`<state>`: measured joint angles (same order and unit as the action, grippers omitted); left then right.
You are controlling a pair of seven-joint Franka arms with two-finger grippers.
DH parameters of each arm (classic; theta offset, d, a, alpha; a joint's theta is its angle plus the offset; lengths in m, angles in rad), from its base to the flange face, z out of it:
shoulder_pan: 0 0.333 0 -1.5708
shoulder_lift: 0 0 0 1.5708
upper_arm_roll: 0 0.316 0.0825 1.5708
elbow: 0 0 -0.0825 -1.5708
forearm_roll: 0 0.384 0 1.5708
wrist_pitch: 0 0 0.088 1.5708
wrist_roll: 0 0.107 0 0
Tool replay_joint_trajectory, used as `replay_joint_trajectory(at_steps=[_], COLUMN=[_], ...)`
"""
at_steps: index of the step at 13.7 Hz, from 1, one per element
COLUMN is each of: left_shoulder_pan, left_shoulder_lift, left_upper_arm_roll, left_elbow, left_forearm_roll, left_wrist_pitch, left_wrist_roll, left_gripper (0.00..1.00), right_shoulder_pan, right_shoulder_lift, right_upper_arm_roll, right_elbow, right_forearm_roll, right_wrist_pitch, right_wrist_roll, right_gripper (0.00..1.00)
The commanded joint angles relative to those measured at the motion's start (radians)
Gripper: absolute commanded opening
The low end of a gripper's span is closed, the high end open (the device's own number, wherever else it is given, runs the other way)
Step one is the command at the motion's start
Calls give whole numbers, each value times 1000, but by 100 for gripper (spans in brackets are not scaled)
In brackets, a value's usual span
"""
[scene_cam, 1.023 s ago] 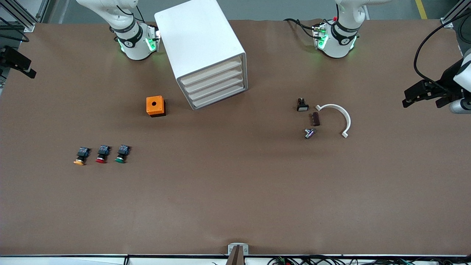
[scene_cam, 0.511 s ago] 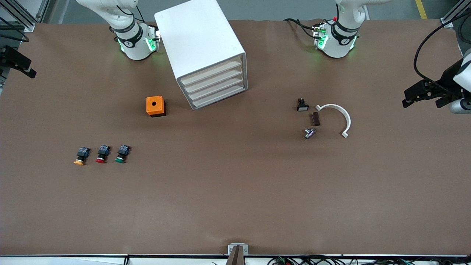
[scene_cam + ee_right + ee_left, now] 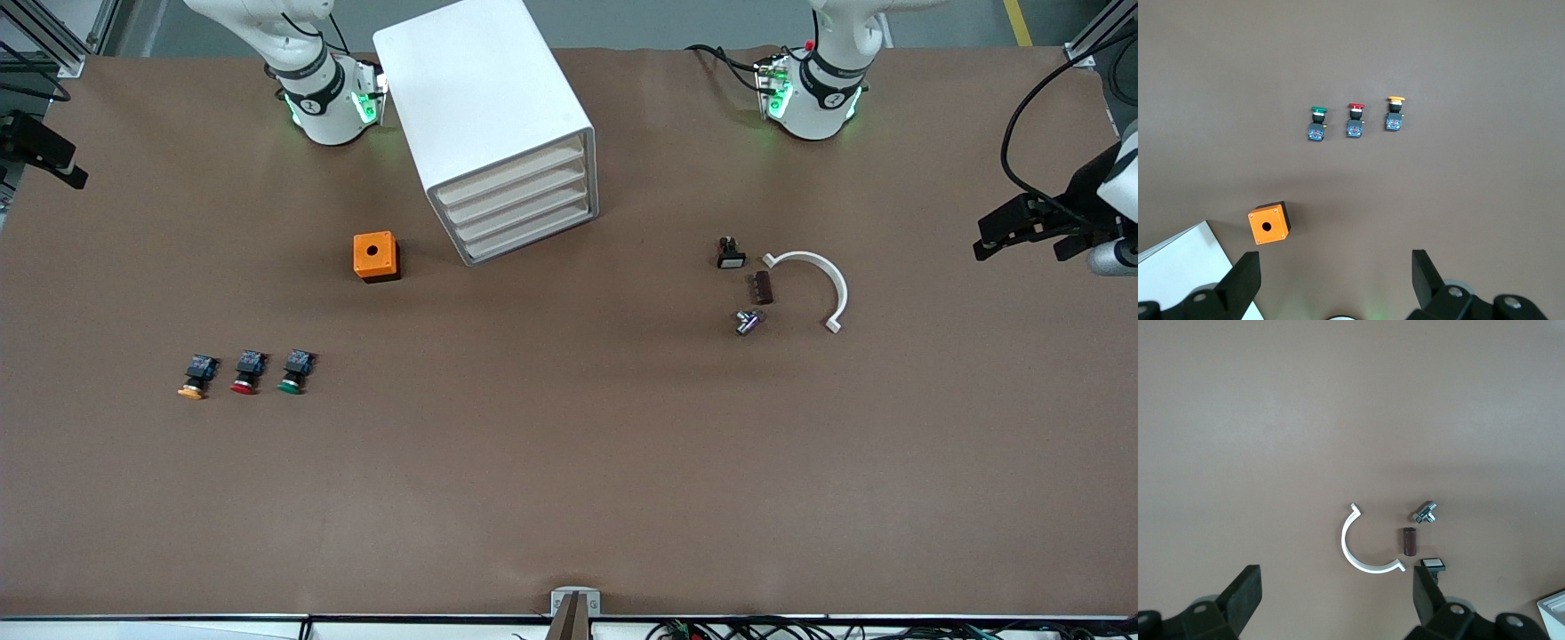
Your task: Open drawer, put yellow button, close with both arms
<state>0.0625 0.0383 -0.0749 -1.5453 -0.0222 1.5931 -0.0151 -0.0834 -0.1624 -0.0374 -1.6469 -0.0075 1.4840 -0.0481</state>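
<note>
Buttons lie nearest your front camera, three in a row toward the right arm's end of the table: the yellow button [image 3: 194,378] [image 3: 1394,115] at the outer end, the red button [image 3: 246,372] [image 3: 1355,121] in the middle, the green button [image 3: 294,372] [image 3: 1317,125] last, each on its side and apart from its neighbour.

Next out you'll find the small clutter toward the left arm's end: a metal fitting [image 3: 747,322] [image 3: 1426,513], a dark brown block [image 3: 763,288] [image 3: 1408,541], a black part with a white face [image 3: 730,254] [image 3: 1432,564], and a white curved clip [image 3: 816,283] [image 3: 1361,553] just beside them.

At about that same depth sits the orange box [image 3: 375,256] [image 3: 1269,223] with its round hole up, near the white cabinet [image 3: 487,116] [image 3: 1185,263]. The cabinet stands angled between the two bases. All four drawers are pushed in; the drawer [image 3: 508,184] fronts show as cream strips, flush.

Left gripper [image 3: 1022,231] [image 3: 1337,600] hangs over the table's edge at the left arm's end, fingers spread wide, nothing between them. Right gripper [image 3: 1336,280]: your wrist camera shows both fingers wide apart and bare, above the orange box and the cabinet's corner. In the front camera only a dark piece [image 3: 40,151] shows at the table's edge, at the right arm's end.
</note>
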Motion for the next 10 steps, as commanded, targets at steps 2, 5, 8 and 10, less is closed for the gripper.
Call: replay_joint_trajectory(at_steps=[2, 5, 8, 10], left_shoulder_pan=[17, 14, 10, 7], left_shoulder_lift=[37, 101, 167, 199], left_upper_arm_roll=[-8, -8, -9, -13], left_elbow=[13, 11, 11, 5], left_forearm_roll=[21, 19, 19, 19], left_wrist_pitch=[-18, -9, 27, 59], left_wrist_roll=[1, 1, 0, -29], left_gripper=[100, 100, 100, 100], right_shoulder_pan=[-12, -13, -13, -15], right_shoulder_lift=[-11, -9, -9, -8], right_upper_arm_roll=[5, 5, 5, 4], right_elbow=[-4, -4, -4, -4], right_forearm_roll=[0, 0, 0, 0], right_wrist_pitch=[-1, -2, -4, -4], right_wrist_roll=[-9, -9, -9, -9], right_gripper=[100, 100, 100, 100])
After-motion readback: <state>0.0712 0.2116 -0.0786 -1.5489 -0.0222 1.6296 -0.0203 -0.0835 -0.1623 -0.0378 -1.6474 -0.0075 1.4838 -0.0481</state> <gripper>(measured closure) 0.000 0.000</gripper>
